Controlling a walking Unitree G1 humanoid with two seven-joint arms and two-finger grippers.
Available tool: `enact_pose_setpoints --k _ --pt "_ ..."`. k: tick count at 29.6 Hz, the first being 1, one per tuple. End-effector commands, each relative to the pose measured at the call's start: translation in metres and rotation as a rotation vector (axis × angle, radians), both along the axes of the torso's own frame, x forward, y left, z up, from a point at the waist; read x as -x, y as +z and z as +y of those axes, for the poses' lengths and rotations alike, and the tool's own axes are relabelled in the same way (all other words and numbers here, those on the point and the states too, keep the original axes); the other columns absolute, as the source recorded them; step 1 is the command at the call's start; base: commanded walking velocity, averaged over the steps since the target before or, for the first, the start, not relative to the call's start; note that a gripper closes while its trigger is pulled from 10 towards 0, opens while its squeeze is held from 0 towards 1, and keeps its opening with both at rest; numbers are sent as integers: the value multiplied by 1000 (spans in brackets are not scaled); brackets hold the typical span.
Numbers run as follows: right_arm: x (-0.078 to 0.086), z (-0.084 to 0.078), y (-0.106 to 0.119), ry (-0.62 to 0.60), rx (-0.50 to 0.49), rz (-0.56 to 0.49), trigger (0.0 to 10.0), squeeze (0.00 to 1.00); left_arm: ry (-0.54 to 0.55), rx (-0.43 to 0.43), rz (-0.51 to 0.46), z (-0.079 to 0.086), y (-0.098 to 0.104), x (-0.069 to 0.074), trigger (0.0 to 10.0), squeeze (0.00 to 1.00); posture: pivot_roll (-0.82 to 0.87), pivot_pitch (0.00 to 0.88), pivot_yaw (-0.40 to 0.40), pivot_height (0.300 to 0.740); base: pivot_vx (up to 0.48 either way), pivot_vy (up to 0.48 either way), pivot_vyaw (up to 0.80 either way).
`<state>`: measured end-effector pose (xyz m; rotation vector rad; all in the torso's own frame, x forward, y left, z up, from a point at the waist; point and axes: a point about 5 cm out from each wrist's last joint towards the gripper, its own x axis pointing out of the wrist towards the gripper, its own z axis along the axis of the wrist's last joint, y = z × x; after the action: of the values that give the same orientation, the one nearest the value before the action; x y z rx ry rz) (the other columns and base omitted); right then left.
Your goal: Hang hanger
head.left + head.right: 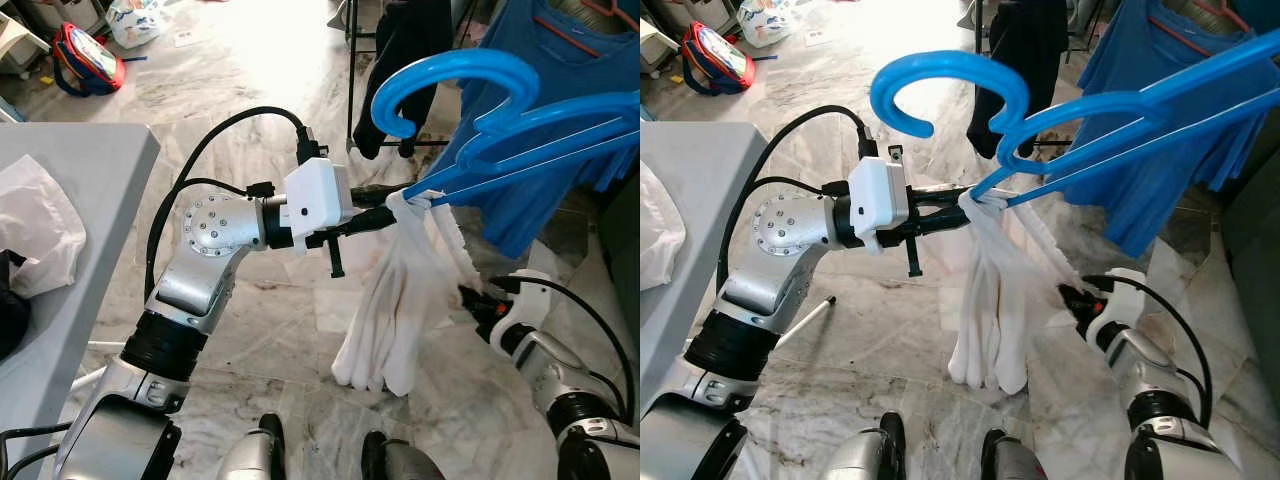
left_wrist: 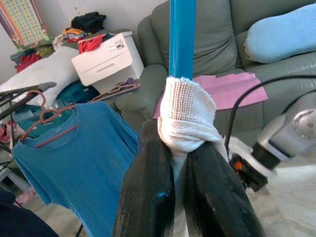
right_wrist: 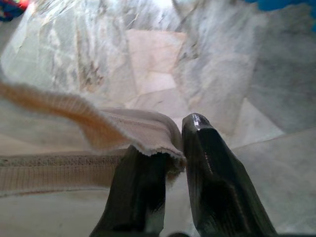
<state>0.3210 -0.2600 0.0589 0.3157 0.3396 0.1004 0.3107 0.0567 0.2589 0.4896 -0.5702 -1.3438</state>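
Closest in, the right gripper point(image 3: 173, 163) pinched an edge of the soft white garment point(image 1: 395, 320). Higher, the left gripper point(image 2: 182, 163) clamped the light, stiff blue hanger point(image 1: 480, 110) at its cloth-wrapped end, a slip-prone hold.

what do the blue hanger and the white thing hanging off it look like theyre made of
Blue hanger: most likely moulded plastic, going by its smooth, glossy, even colour. White garment: soft knitted fabric, probably cotton; ribbed weave shows where the left gripper pinches it, and it droops limply.
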Motion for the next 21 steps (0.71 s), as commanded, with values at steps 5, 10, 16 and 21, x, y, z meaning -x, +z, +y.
enact_pose_setpoints --k 5,10,16,21 --pt "4 -19 5 -68 17 -13 0 0 36 -6 -57 9 -8 -2 0 0 29 270 7 740 0 0 0" --pt "-5 -30 31 -87 19 -112 0 0 104 -50 -16 21 -36 -8 0 0 21 270 9 740 0 0 0" --pt "-15 -42 71 -101 38 -244 0 0 191 -94 73 39 -76 -12 0 0 -1 269 5 740 0 0 0" --pt "-19 -44 88 -104 53 -287 0 0 226 -95 118 45 -93 -13 0 0 -13 267 1 740 0 0 0"
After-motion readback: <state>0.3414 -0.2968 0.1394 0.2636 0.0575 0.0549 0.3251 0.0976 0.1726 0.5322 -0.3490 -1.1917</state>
